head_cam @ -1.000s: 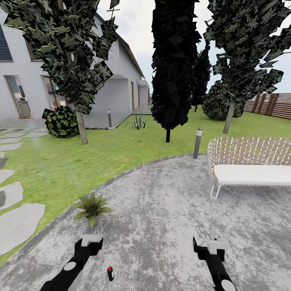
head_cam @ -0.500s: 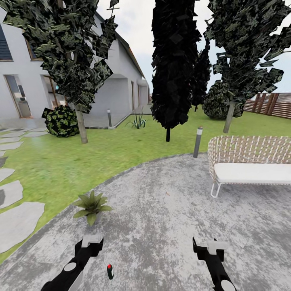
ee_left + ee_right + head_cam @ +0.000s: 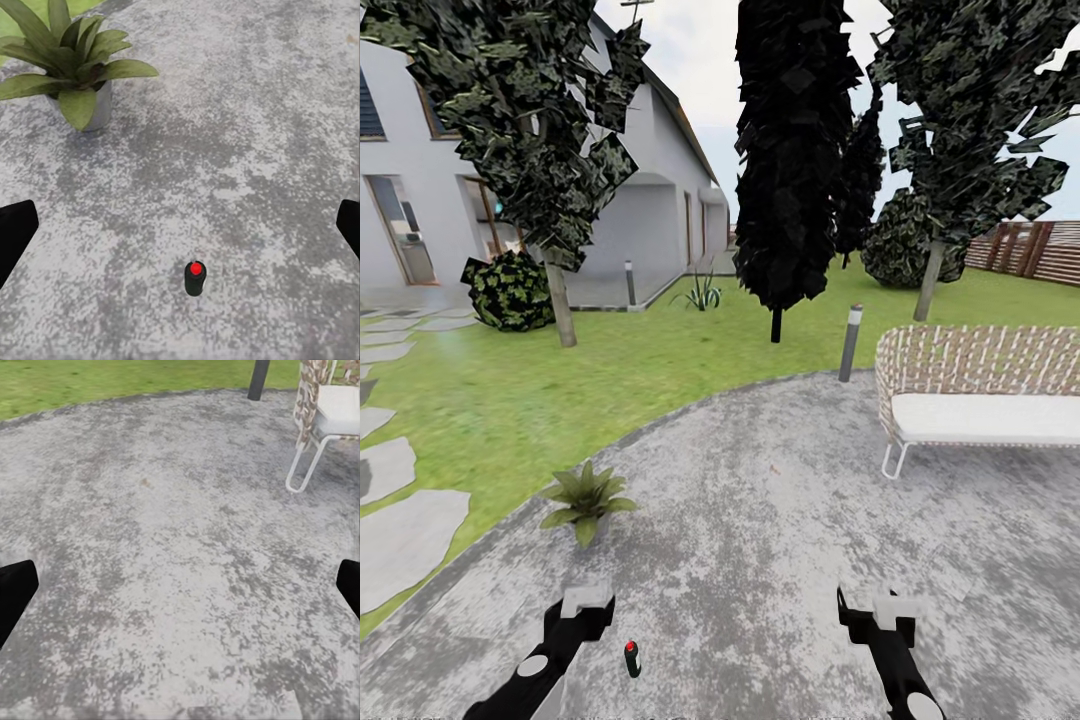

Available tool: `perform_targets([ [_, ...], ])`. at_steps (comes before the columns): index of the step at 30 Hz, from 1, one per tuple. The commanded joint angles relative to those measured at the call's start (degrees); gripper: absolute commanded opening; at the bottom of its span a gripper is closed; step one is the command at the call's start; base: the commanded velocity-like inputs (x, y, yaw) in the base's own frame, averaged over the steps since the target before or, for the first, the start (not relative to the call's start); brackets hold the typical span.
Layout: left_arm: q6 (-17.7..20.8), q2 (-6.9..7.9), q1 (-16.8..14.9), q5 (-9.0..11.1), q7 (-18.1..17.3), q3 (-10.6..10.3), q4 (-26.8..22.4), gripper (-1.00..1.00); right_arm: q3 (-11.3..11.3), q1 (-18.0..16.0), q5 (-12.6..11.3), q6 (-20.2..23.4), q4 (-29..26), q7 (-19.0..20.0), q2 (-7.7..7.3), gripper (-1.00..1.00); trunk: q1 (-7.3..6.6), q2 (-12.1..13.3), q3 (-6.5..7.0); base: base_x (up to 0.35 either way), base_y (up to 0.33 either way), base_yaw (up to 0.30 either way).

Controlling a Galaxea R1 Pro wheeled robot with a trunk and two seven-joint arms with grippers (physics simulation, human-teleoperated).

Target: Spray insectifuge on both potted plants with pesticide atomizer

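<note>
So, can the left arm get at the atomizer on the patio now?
Probably yes: the atomizer stands upright on bare patio well below the left pincer, whose fingers are spread wide, with nothing between them. The plant sits apart.

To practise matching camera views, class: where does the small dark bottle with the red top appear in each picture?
Head view: the small dark bottle with the red top stands near the bottom edge, just beside the left gripper.
Left wrist view: low centre, on the grey mottled stone patio.
Right wrist view: not in it.
Shared landmark: the green leafy potted plant.
</note>
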Motion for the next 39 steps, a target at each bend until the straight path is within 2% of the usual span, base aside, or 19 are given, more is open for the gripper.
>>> perform_targets([
  [1, -0.2, 0.0, 0.0, 0.1, -0.1, 0.0, 0.1, 1.0, 0.1, 0.0, 0.1, -0.1, 0.0, -0.2, -0.01, 1.0, 0.22, -0.4, -0.33, 0.0, 0.0, 0.0],
  [39, -0.3, 0.0, 0.0, 0.1, -0.1, 0.0, 0.2, 1.0, -0.2, 0.0, 0.0, -0.1, -0.1, -0.3, -0.01, 1.0, 8.57, -15.7, -10.62, 0.0, 0.0, 0.0],
])
